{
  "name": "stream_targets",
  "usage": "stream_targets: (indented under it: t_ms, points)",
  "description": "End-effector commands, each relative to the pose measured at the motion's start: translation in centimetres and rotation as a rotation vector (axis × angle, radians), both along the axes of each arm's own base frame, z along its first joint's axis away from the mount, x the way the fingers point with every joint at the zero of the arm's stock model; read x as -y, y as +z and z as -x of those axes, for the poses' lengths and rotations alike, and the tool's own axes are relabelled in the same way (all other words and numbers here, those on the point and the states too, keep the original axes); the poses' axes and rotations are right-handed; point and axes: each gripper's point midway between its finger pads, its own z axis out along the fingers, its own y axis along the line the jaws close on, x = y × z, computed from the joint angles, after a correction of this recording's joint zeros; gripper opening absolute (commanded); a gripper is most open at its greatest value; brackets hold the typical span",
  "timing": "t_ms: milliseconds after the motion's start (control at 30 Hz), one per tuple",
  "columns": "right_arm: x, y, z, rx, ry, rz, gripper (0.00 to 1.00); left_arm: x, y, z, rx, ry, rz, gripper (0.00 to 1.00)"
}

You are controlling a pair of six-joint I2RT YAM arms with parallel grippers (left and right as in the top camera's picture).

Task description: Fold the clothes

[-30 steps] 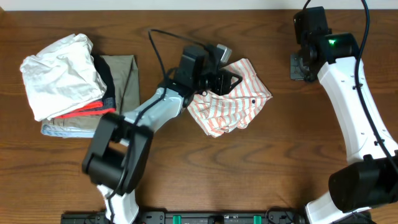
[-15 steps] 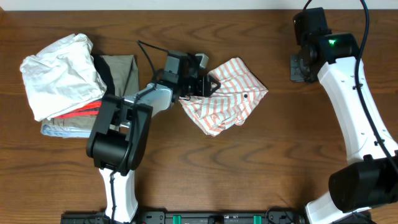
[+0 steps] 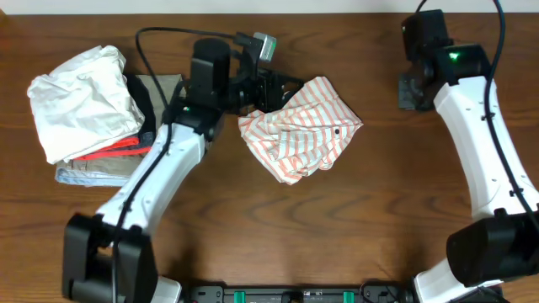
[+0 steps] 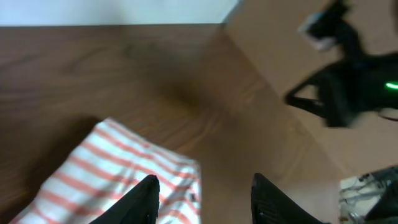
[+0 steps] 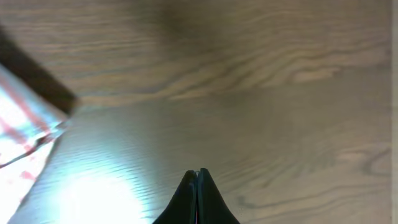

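A crumpled orange-and-white striped garment lies on the wooden table at the centre. My left gripper hovers at its upper left corner, open and empty. In the left wrist view the stripes lie under the left finger of the open jaws. My right gripper is at the far right back, shut and empty, away from the garment. In the right wrist view its closed fingertips point at bare wood, with a bit of the striped cloth at the left edge.
A pile of clothes stands at the left: a white crumpled garment on top, over red, dark, olive and pale blue folded pieces. The table's back edge runs along the top.
My left arm has pulled back to the left and risen. Its gripper has moved up and left off the striped garment, which shifted slightly left. The right arm has barely moved.
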Motion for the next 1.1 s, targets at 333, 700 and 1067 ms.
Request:
stream_targets:
  t_ms: [333,700,1067]
  points:
    - [6.7,-0.1,1.3,0.006,-0.216,-0.022,0.01,7.1,-15.3,4.3,-0.316,-0.127,-0.213,0.54]
    - [7.0,-0.1,1.4,0.004,-0.219,-0.022,0.01,5.0,-26.1,7.0,-0.582,-0.1,-0.394,0.54]
    - [7.7,-0.2,1.8,-0.009,-0.231,-0.019,0.01,5.1,-11.3,4.4,-0.155,-0.134,-0.296,0.56]
